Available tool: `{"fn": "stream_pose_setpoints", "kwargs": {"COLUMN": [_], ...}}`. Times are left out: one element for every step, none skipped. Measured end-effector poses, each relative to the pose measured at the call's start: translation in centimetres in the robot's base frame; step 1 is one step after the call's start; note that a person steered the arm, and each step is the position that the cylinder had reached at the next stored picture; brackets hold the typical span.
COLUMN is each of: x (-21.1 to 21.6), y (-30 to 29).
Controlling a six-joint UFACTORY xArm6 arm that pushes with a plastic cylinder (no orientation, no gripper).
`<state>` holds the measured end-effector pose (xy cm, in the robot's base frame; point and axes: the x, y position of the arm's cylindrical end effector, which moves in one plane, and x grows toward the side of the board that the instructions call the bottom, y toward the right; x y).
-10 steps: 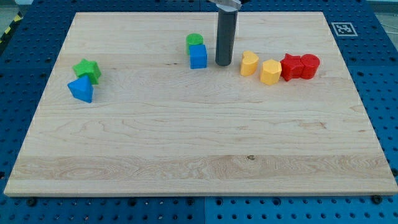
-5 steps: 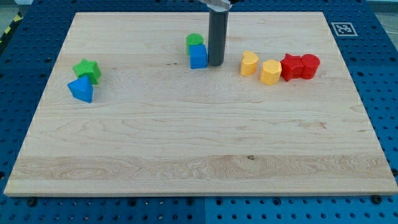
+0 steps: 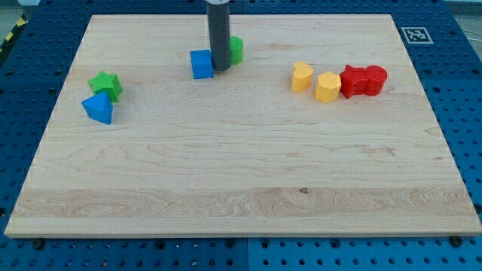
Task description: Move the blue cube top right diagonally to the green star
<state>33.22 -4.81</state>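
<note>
At far left the green star point(image 3: 105, 83) sits touching a blue triangular block point(image 3: 99, 108), while well to its right the blue cube point(image 3: 201, 64), light, rigid and free-sliding by my judgement, takes my bare tip point(image 3: 221, 69) against its right face, best pushed square-on.

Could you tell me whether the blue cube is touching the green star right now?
No, the blue cube sits well apart from the green star, toward the view's right.

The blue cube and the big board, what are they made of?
The blue cube looks like plastic or painted wood: even, solid colour, faintly glossy. The board looks like pale unpainted wood: long grain lines and a small dark knot.
</note>
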Motion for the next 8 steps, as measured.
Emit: {"fn": "stream_pose_setpoints", "kwargs": {"x": [-0.3, -0.3, -0.3, 0.3, 0.6, 0.6, 0.8, 0.8], "y": [-1.6, -1.7, -1.7, -1.7, -1.7, -1.7, -1.7, -2.4]}}
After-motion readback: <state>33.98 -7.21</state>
